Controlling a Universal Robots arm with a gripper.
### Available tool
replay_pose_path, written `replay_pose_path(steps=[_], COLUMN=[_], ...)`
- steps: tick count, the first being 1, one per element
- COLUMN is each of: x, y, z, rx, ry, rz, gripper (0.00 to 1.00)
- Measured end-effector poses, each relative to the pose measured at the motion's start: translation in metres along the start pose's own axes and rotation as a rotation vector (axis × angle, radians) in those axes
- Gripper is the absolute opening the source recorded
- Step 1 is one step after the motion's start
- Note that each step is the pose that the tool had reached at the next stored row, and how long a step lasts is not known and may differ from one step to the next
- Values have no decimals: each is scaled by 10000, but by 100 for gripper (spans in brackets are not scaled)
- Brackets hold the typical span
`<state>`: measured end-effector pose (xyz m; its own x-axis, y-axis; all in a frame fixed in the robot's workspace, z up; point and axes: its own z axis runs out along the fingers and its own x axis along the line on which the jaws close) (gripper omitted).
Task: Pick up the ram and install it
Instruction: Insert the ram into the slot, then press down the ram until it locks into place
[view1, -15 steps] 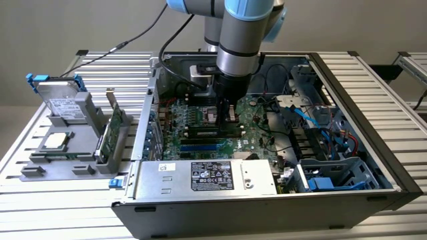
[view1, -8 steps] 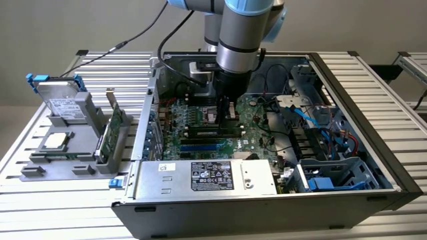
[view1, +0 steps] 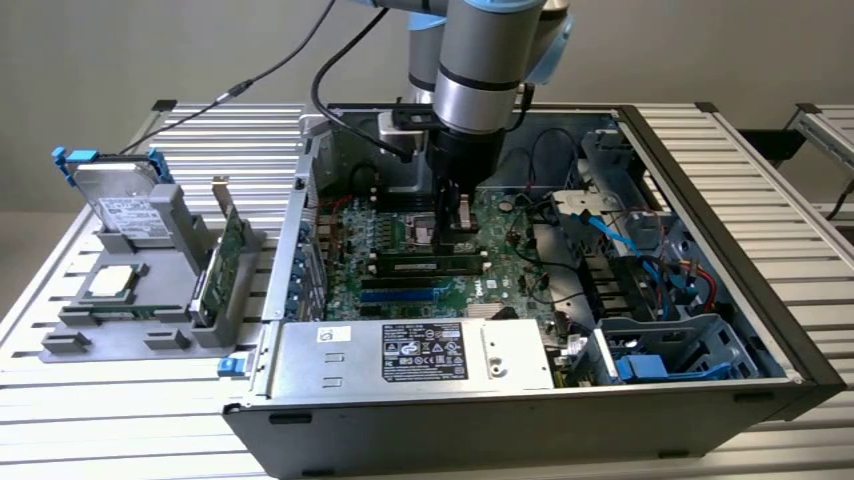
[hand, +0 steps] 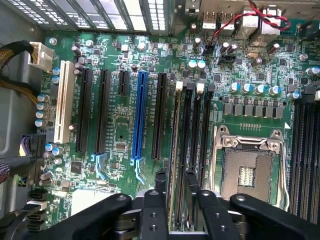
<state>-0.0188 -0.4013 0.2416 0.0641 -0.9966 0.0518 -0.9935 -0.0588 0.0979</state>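
Pincer, lower centre, hangs open astride the ram (no grip that I can see), which stands in its slot beside the socket, straddled probably for a square hold.

The arm hangs straight down from above. Its pincer points down too, and the two black fingers look a bit apart.

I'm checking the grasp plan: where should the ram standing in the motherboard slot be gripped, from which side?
Pinch the ram across its two flat faces, mid-length on the upper edge, coming straight down: it stands on edge, thin, with neighbouring slots close beside it.
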Motion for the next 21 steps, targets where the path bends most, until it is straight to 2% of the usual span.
replay_pose_path(steps=[1,2,4,21], x=[0,0,0,0], y=[0,0,1,0], z=[-2,-2,-3,7], rx=[0,0,-1,-1], ry=[-2,-4,-5,-3], rz=[0,0,1,0], gripper=[19,19,10,10])
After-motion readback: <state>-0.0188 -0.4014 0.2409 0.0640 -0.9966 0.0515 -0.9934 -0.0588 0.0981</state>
